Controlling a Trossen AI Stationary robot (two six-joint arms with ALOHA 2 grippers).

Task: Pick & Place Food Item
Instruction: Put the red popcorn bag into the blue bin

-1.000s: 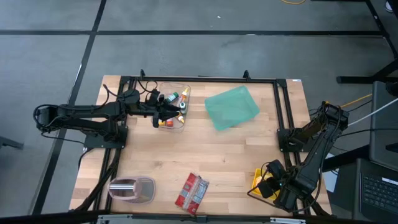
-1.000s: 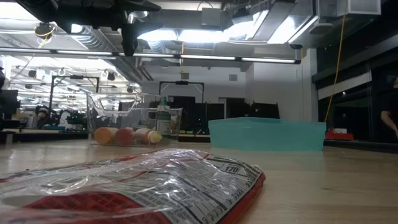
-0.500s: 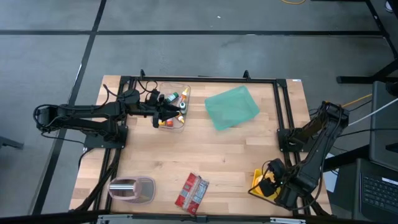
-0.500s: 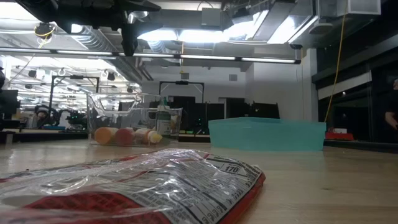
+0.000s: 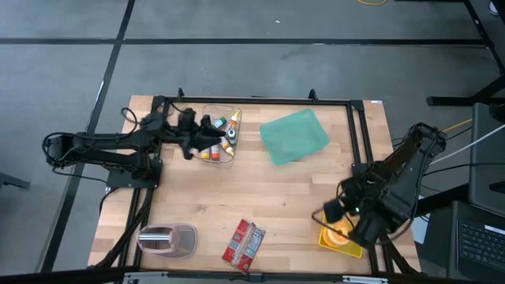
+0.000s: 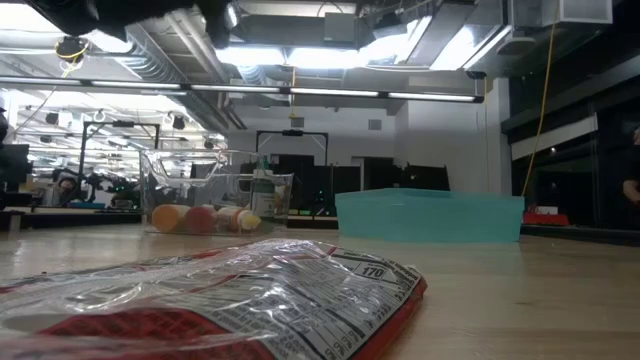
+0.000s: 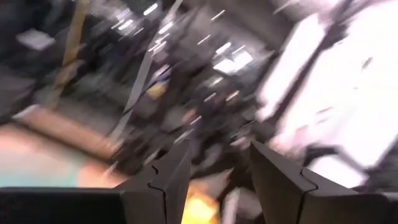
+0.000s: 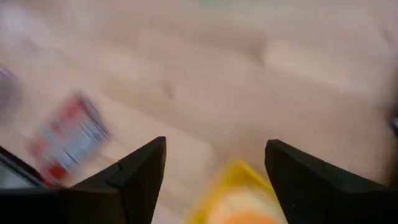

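Observation:
A yellow plate [image 5: 353, 248] lies near the table's right front corner with an orange food item [image 5: 337, 233] on it. My right gripper [image 5: 341, 211] hangs open well above it; the right wrist view shows its gripper [image 8: 216, 143] over the plate [image 8: 239, 186]. A clear bin [image 5: 223, 136] at the far left holds several small bottles. My left gripper [image 5: 197, 142] is over the bin's left side, tipped upward. Its fingers [image 7: 177, 174] stand apart with only blurred room between their tips.
A red snack bag [image 5: 242, 244] lies at the near edge, large in the low view's foreground [image 6: 230, 300]. A teal box [image 5: 293, 136] sits at the far middle. A pinkish container [image 5: 168, 241] stands at the near left. Bare wood lies mid-table.
My right gripper has risen and drawn toward the far edge; the orange item now shows lying on the plate. My left gripper has tipped upward and risen a little over the bin.

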